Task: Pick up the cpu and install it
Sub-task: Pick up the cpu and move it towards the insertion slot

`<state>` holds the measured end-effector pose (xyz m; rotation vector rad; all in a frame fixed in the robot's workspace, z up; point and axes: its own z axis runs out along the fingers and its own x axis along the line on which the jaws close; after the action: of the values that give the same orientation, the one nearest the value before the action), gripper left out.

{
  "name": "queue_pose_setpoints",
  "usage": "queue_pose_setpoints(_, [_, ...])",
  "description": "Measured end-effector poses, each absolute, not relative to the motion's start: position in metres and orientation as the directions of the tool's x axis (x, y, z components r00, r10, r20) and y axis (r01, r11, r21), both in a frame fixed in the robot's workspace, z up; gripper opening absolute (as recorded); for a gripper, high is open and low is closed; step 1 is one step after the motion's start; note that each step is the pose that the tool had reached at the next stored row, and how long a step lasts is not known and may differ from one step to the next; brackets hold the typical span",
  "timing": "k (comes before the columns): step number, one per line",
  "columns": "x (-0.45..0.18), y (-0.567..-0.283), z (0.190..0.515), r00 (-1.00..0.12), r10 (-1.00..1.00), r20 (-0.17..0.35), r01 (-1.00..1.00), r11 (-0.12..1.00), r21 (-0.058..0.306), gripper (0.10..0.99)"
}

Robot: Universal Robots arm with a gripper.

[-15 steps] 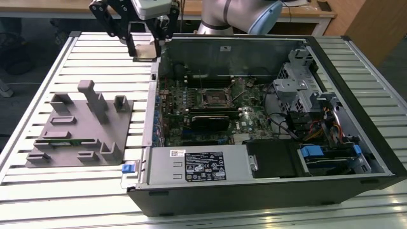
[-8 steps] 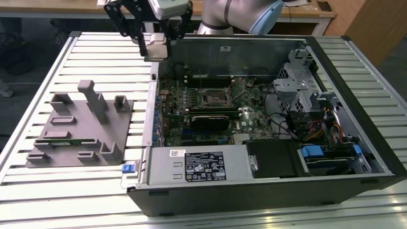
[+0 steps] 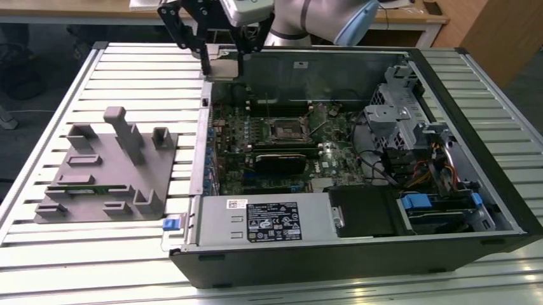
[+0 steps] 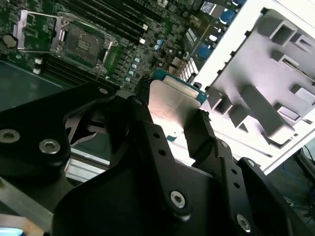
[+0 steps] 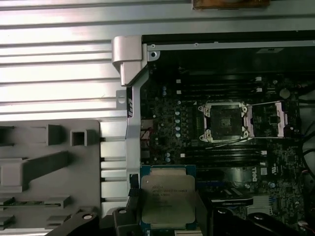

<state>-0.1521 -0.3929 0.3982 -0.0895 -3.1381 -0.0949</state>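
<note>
Your pincer: clenched on the cpu | cpu: held aloft by the computer case wall, near the grey tray | socket: frame open, well apart from your chip.

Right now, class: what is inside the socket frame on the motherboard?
The socket frame stands open, showing a bare dark bed, no chip. The cpu is in the hand, apart from it. Beneath the bed is hidden.

A grey tray lies beside the open computer case on a slatted table
</note>
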Motion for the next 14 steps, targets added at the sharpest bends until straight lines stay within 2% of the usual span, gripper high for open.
queue_pose_setpoints(14, [-0.111,-0.393,0.398,-0.998,0.057,0.002,0.057,0.997,0.06,0.533])
